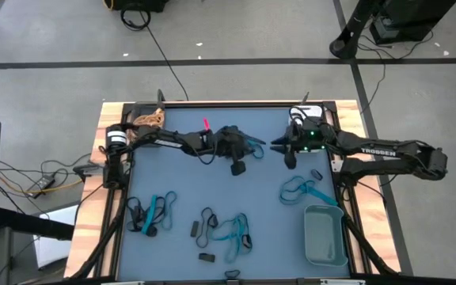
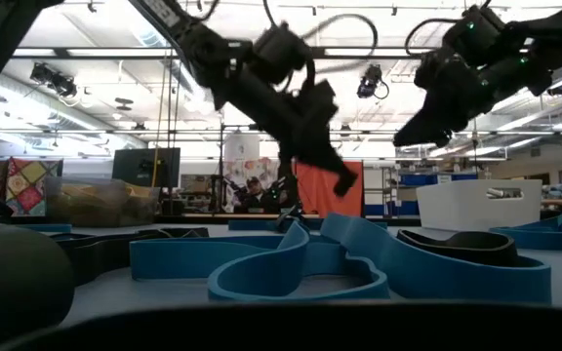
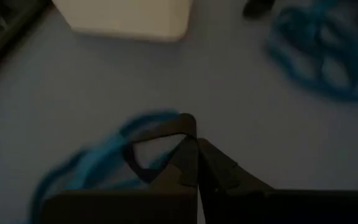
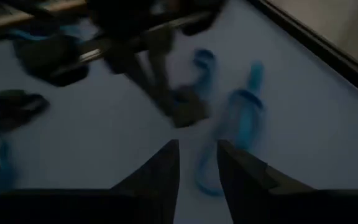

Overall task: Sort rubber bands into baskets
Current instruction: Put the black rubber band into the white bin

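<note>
Left end effector (image 1: 238,167) found mid-desk toward the far edge, raised off the surface, fingers (image 3: 188,158) pressed together; a blue band (image 3: 98,163) seen just beyond the tips, grip on it not confirmable. Right end effector (image 1: 290,158) found to its right, also raised, fingers (image 4: 160,171) parted by a narrow gap, nothing between them; blue bands (image 4: 241,118) lying on the desk (image 1: 267,198) below. Further blue and black bands (image 1: 228,229) scattered along the near half; blue loops (image 1: 303,191) just beside the grey-teal basket (image 1: 325,235) at the near right; tan bands (image 1: 149,120) heaped at the far left corner; white basket (image 3: 126,18) noted in the left wrist view.
</note>
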